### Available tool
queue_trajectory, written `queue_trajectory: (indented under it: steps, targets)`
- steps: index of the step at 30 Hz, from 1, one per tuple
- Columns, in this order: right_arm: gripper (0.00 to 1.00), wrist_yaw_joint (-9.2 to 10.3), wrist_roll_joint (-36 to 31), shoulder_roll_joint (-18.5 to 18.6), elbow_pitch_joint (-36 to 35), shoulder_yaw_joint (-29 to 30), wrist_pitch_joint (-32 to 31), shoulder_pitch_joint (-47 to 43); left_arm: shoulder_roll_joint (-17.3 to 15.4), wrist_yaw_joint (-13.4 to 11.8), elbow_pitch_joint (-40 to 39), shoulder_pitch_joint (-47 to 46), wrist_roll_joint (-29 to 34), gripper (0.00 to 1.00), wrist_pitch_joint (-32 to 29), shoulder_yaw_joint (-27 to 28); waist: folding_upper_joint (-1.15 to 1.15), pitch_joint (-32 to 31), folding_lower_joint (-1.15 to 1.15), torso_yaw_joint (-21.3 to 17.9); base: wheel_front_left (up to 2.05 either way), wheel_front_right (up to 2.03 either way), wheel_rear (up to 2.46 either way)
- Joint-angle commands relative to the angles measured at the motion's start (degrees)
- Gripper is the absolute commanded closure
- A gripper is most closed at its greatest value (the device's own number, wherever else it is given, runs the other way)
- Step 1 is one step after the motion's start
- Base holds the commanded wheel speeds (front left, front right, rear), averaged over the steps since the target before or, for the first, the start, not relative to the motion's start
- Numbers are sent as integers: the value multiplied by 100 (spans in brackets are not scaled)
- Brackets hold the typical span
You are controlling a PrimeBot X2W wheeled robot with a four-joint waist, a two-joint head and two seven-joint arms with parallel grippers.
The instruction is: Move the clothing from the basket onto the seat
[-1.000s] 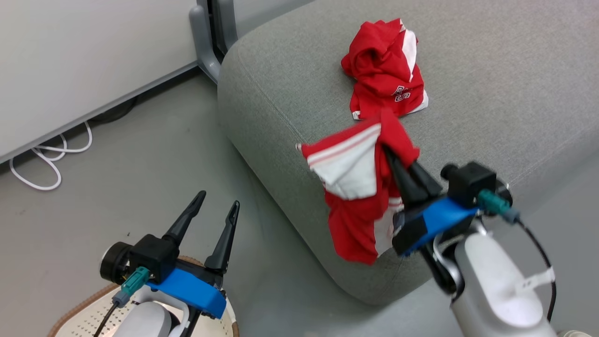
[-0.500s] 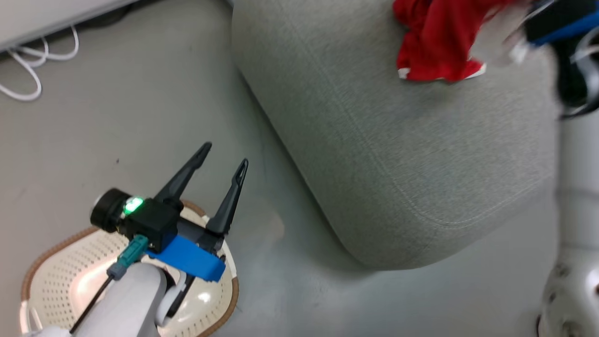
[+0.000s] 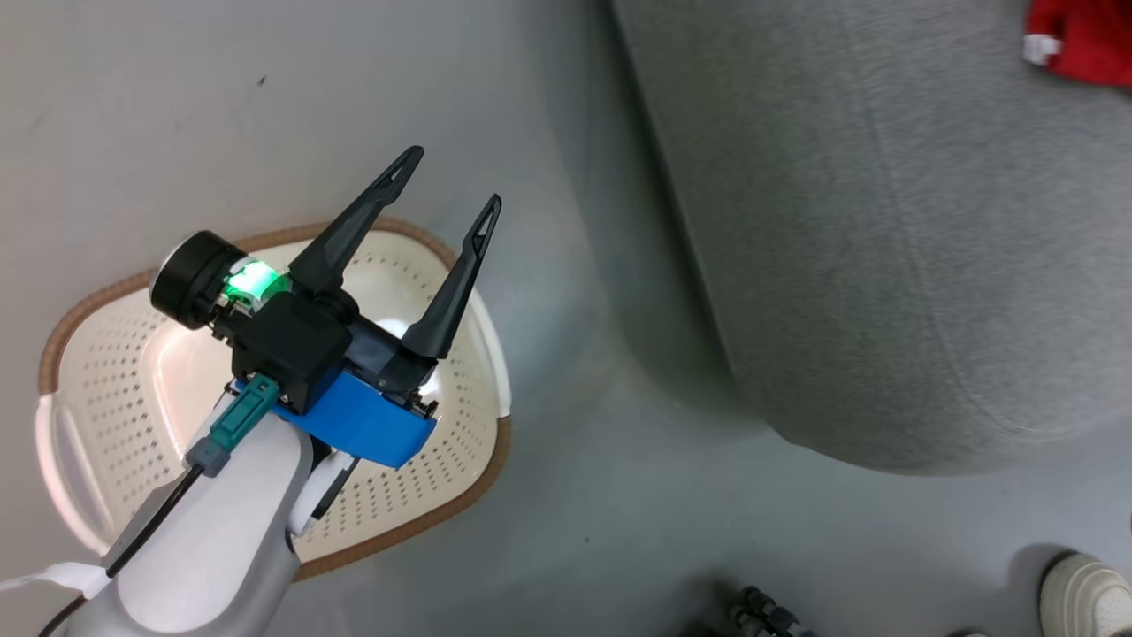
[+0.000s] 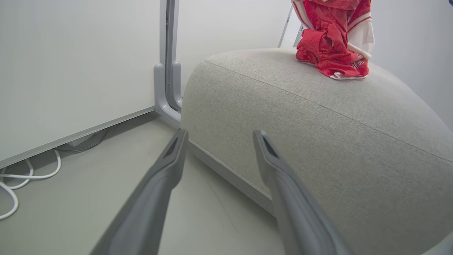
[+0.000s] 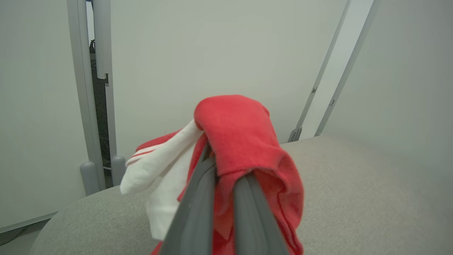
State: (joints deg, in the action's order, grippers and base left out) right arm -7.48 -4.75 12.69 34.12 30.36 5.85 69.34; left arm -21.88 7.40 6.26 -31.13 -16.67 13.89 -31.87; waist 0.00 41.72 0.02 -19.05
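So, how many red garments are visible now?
2. The lettered garment lies on the seat; the striped garment hangs from the right gripper. The basket is partly hidden.

Cream basket upright on floor, near grey seat corner. On seat top: lettered red garment, crumpled. Above it: striped red-white garment, draped, pinched between right fingers.

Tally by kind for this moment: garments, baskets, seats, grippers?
garments: 2 (lettered garment on the seat, striped garment in the right gripper)
basket: 1
seat: 1
grippers: 2 (left gripper open, right gripper shut)
total: 6
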Motion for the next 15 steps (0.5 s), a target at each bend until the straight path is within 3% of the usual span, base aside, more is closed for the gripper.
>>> queue_trajectory:
  steps: [1, 11, 12, 13, 14, 15]
  targets:
    - [100, -3, -180, 60, 142, 122, 71, -31, -12, 10, -47, -155, 26, 0, 29, -8, 0, 375, -2, 369, 0, 0, 0]
    - [100, -2, -918, -76, 858, 622, 266, -63, 82, -1, 65, -255, 35, 0, 91, -58, 0, 353, -2, 487, 0, 0, 0]
    - [93, -2, -967, -98, 909, 643, 266, -41, 92, -3, 83, -256, 32, 0, 94, -61, 0, 339, -2, 486, 0, 0, 0]
    - [80, -2, -1011, -115, 945, 669, 279, -10, 101, -2, 100, -262, 28, 0, 101, -62, 0, 325, -2, 485, 0, 0, 0]
    - [50, -2, -1055, -128, 963, 697, 297, 17, 108, -2, 115, -267, 22, 0, 98, -63, 0, 311, -2, 482, 0, 0, 0]
    - [0, -2, -1099, -150, 990, 721, 317, 36, 117, -3, 133, -267, 16, 0, 102, -67, 0, 295, -2, 480, 0, 0, 0]
